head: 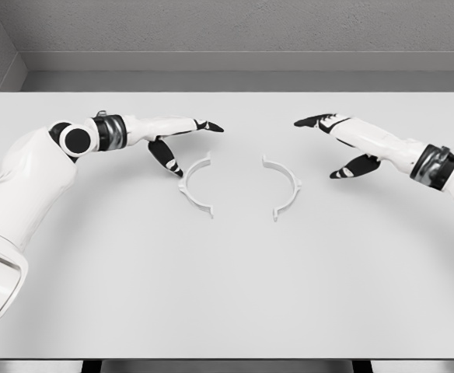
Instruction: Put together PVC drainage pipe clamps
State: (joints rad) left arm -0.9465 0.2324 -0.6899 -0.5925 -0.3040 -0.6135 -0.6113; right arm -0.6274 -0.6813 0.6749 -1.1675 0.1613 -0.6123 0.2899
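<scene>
You had the two clamp halves lying flat on the tabletop (227, 295), the left half (196, 184) and the right half (283, 186) facing each other with a gap between them. Your left hand (179, 140) was just beside its half, fingers spread and holding nothing; your right hand (337, 140) was near the other one, also spread and empty. To do this step well, you needed to lower each hand slowly and pinch the outer arc, keeping the open ends aligned

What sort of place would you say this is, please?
Probably a simulated assembly bench: a bare white table against plain grey walls, with only two clamp halves between the robot hands.
</scene>
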